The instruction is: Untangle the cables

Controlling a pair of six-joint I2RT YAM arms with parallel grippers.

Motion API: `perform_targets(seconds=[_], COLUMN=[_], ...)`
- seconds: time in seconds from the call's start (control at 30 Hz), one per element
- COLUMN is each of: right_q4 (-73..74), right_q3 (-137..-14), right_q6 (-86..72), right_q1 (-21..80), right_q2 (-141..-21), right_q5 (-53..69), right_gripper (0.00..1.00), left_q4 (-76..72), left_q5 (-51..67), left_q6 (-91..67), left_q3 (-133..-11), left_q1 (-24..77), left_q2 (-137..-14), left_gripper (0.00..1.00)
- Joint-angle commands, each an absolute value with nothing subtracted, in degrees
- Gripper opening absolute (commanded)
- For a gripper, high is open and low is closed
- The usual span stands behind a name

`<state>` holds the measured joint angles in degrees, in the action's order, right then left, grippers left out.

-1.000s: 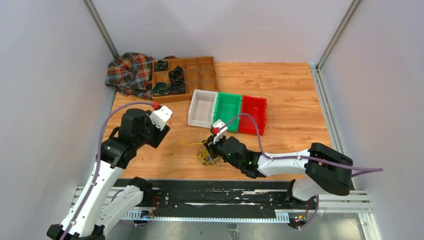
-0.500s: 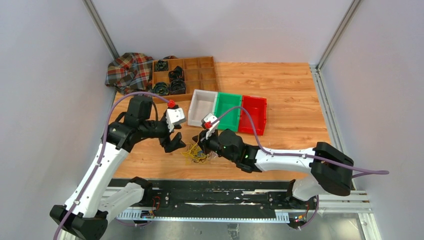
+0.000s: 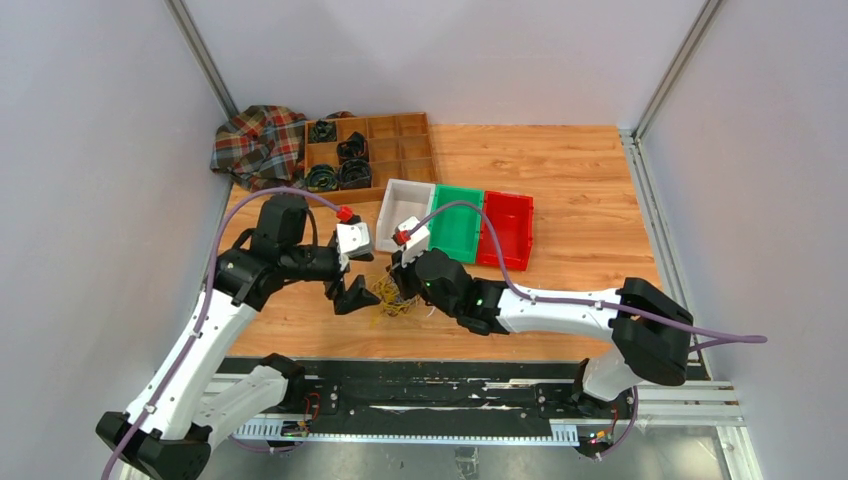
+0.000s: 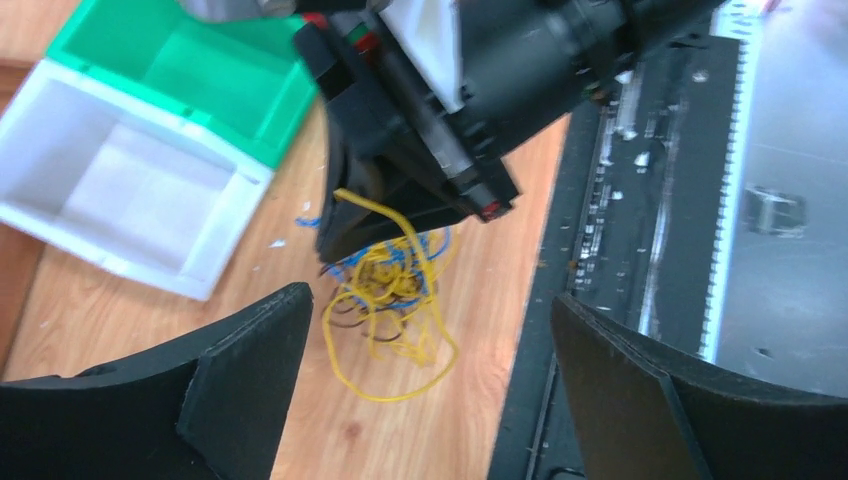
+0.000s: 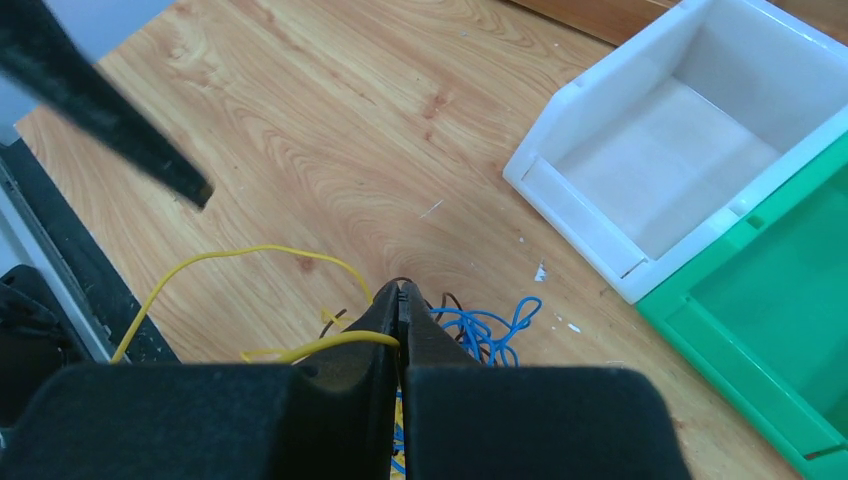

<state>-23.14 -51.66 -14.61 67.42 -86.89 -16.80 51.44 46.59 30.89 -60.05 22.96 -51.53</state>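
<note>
The cables (image 3: pixel 393 298) are found as one loose tangle of yellow, blue and dark strands on the wooden table (image 3: pixel 585 190). It lies at 6 o'clock of the white bin (image 3: pixel 389 222) and near the black rail (image 3: pixel 430 385) that borders the table's near edge.

The right gripper (image 3: pixel 402 287) is set over the tangle from 1 o'clock. Its fingers are pressed together on a yellow strand, which in the right wrist view is seen entering the seam at the tips (image 5: pixel 400 298). In the left wrist view, a yellow loop is drawn up to that tip while the rest of the tangle rests on the wood.

The left gripper (image 3: pixel 352 295) is placed at 9 o'clock of the tangle, just beside it. Its fingers are spread wide and nothing is held between them.

Room around the tangle is limited:
- At 12 o'clock, the white bin's near wall stands close, with the green bin (image 3: pixel 455 222) and red bin (image 3: pixel 507 228) abutting in a row toward 3 o'clock.
- At 6 o'clock, only a narrow strip of wood is left before the rail.
- At 3 o'clock, the right forearm lies along the near strip, and open wood is seen beyond it toward the right edge.

A compartment tray (image 3: pixel 385 160) and a plaid cloth (image 3: pixel 258 145) are noted at 11 o'clock, side by side.
</note>
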Motion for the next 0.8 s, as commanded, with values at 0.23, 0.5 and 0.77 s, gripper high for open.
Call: perform_targets(seconds=[0.23,0.5,0.77], right_q4=[-21.7,-24.0,-29.9], right_q3=[-54.0,-53.4,-51.1], right_q6=[-16.8,-18.0,-18.7], right_q1=[68.4,68.3,68.3], right_q2=[-87.6,-87.5,-87.3], right_q5=[-20.2,-16.9,-9.9], right_gripper=[0.01,0.01,0.01], left_q4=[37.4,41.3,48.9], left_q5=[36.7,39.0,38.8], left_q6=[24.4,29.3,34.8], left_q3=[-54.5,-55.8,-59.6], left_q1=[24.4,24.4,24.3], left_q2=[-51.9,-54.3,-56.5], left_gripper=[0.82,0.58,0.21])
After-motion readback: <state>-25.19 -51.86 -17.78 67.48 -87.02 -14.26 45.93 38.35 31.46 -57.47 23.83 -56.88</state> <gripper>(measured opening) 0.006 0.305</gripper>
